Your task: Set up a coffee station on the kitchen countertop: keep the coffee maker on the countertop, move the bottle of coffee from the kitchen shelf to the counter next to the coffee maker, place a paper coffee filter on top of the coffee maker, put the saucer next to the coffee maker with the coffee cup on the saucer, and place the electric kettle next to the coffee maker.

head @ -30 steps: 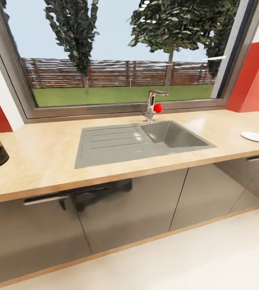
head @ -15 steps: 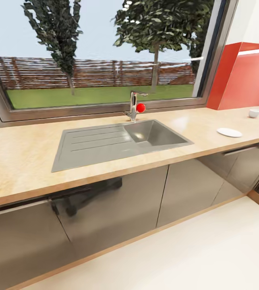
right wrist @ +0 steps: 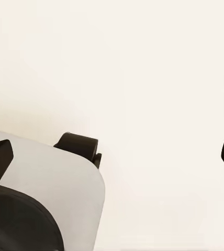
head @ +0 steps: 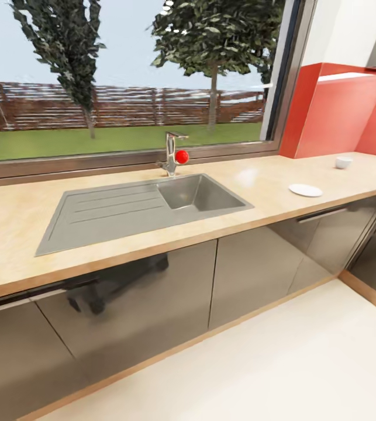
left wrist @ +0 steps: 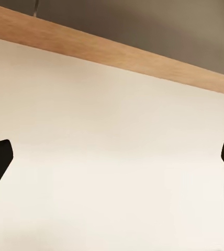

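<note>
the head view has swung right along the countertop (head: 258, 187): the saucer (head: 305, 190) and what looks like the coffee cup (head: 343, 162) now sit nearer centre, likely the next targets. the left gripper (left wrist: 112, 162) and right gripper (right wrist: 112, 157) both hang wide open and empty over the floor (head: 281, 362).

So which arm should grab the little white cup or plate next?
Probably the right: the small round white saucer and small white coffee cup sit on the light-wood countertop toward the robot's right. Both grippers, left gripper and right gripper, are open and empty.

countertop (head: 258, 193): light matt wood | cabinet fronts (head: 252, 275): glossy grey | sink (head: 135, 204): brushed metal
</note>
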Tool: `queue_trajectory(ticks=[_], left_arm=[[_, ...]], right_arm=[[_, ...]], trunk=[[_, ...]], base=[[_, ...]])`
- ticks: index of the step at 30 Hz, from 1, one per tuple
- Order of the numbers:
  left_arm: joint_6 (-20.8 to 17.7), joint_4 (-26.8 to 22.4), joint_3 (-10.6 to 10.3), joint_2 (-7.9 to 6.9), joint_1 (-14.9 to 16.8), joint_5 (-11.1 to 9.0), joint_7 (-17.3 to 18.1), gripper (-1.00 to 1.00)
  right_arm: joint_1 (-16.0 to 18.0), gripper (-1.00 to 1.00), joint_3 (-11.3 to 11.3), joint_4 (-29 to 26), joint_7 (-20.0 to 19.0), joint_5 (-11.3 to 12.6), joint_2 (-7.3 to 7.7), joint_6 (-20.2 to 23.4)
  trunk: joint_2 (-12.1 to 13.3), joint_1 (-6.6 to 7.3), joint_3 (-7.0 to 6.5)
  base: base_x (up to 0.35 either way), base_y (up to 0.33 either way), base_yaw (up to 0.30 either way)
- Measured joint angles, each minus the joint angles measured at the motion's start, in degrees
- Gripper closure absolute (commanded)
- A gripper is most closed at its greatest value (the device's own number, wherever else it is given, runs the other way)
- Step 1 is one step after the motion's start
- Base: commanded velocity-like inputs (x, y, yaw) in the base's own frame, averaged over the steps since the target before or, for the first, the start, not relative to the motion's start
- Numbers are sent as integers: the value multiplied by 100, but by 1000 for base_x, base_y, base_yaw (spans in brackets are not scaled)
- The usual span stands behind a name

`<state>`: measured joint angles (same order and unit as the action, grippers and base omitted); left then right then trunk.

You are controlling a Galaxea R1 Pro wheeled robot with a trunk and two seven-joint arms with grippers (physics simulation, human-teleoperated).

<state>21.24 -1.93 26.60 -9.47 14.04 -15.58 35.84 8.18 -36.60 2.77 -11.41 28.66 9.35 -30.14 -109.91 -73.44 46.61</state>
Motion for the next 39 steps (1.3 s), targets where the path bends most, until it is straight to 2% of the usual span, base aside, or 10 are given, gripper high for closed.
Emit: queue_trajectory(ticks=[20,39], left_arm=[[-6,-1,1,0,0,0,-1,-100],[-10,-1,1,0,-1,0,-1,-100]], right_arm=[[0,-100,-1,1,3,0,0,-4],[2,-100,-5,4,18,-6,0,-16]], trunk=[[0,0,0],[0,1,0]], base=[[0,-14,-249],[67,-277,-22]])
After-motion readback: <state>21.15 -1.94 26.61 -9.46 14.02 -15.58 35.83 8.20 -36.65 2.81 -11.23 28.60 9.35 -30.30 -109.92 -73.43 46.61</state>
